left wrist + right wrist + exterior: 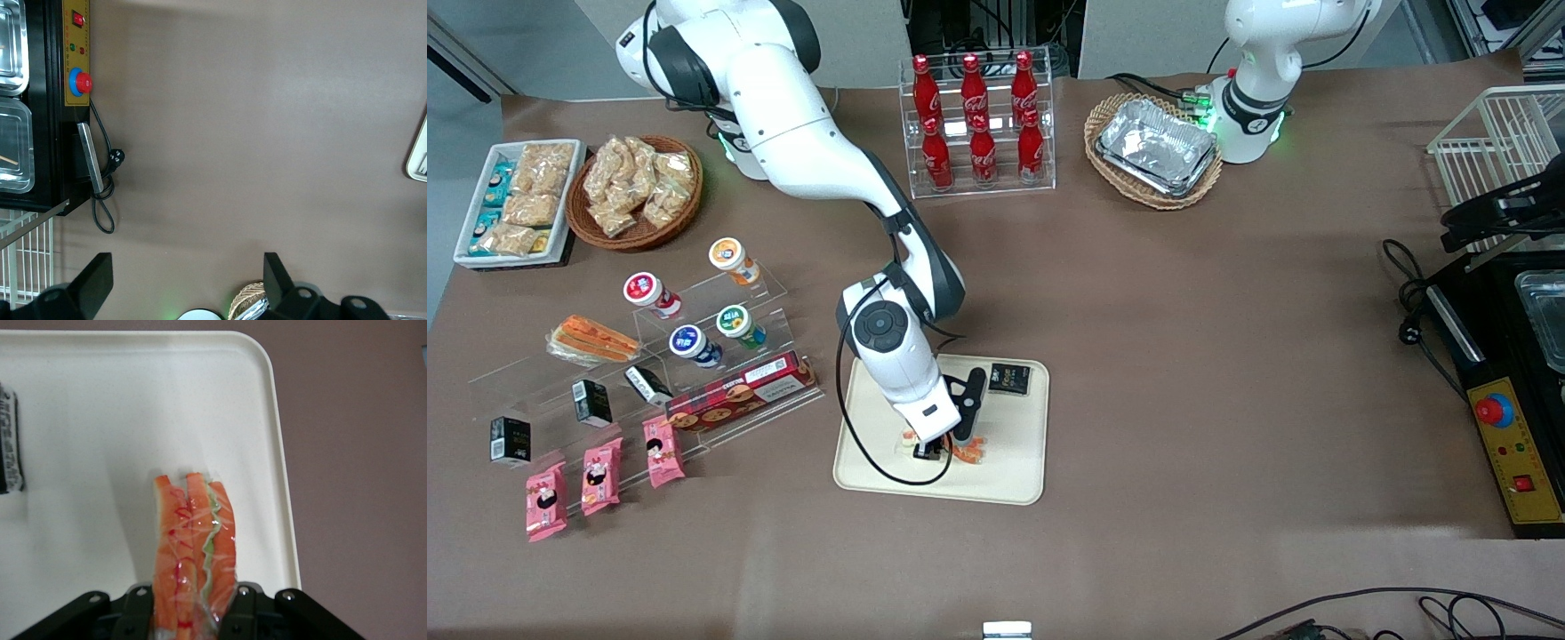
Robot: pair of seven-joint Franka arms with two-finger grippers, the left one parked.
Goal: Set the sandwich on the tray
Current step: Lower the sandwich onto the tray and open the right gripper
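Note:
The sandwich (pixel 193 540), a clear-wrapped wedge with orange-red and green filling, stands on edge between the fingers of my right gripper (pixel 190 613). The gripper is shut on the sandwich, one finger pressing each flat side. In the front view the gripper (pixel 941 447) hangs low over the cream tray (pixel 1014 476), and only orange bits of the sandwich (pixel 969 452) show under the wrist. The sandwich sits over the tray's floor (pixel 100 400), close to one long rim. I cannot tell whether it touches the tray.
A black packet (pixel 1011 379) lies on the tray farther from the front camera. Toward the working arm's end stand an acrylic shelf with a second orange-striped wedge (pixel 591 340), cups and pink packets (pixel 596 476). A cola rack (pixel 980 124) and a foil-tray basket (pixel 1154 149) stand near the arms' bases.

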